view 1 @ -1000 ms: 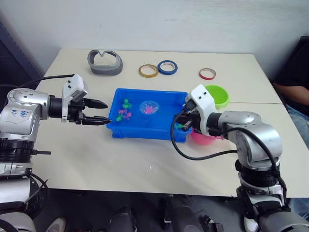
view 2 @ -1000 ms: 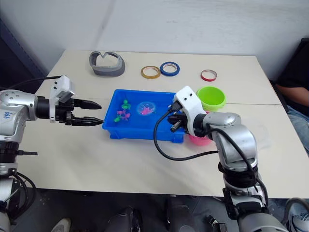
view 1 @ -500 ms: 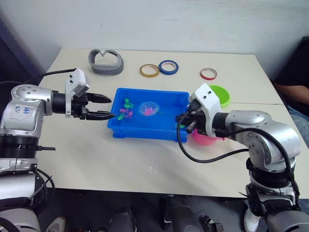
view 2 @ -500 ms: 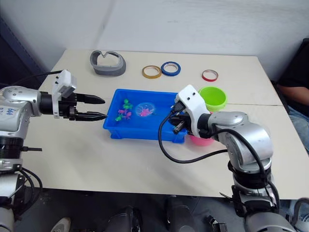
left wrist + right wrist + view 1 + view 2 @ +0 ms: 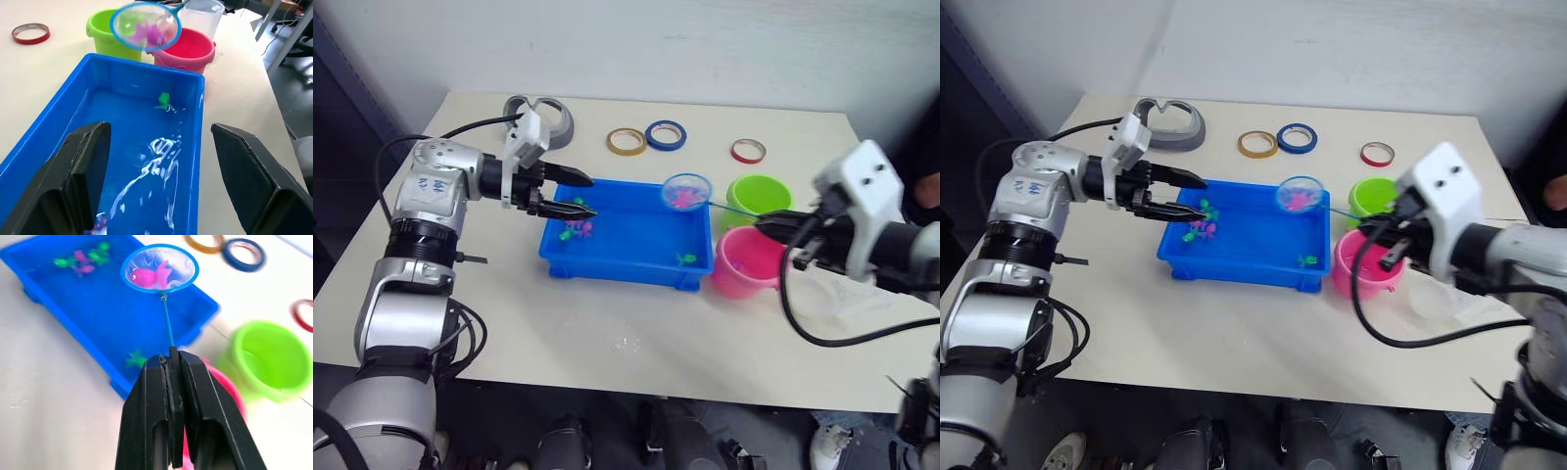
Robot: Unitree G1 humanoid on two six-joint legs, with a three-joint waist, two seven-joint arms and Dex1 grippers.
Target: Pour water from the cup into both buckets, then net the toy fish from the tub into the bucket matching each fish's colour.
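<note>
The blue tub [image 5: 626, 270] holds water and several toy fish: a green and pink cluster [image 5: 576, 227] at its left end, one green fish [image 5: 165, 101] near its right end. My right gripper [image 5: 173, 357] is shut on the net's thin handle. The net's light-blue hoop [image 5: 686, 189] hangs above the tub's far right corner with a pink fish [image 5: 149, 276] in it. To the tub's right stand the green bucket [image 5: 759, 196] and, nearer, the pink bucket [image 5: 744, 264]. The clear cup [image 5: 203, 12] is to the right of the pink bucket. My left gripper [image 5: 590, 197] is open over the tub's left end.
Three tape rings lie at the back of the table: yellow [image 5: 626, 141], blue [image 5: 666, 134], red [image 5: 748, 151]. A grey curved object [image 5: 540, 110] sits at the back left, behind my left arm. A person [image 5: 930, 186] is at the right edge.
My right gripper has pulled back to the right and lifted the net out of the water with a pink fish. My left gripper has moved over the tub's left end. The camera has shifted.
</note>
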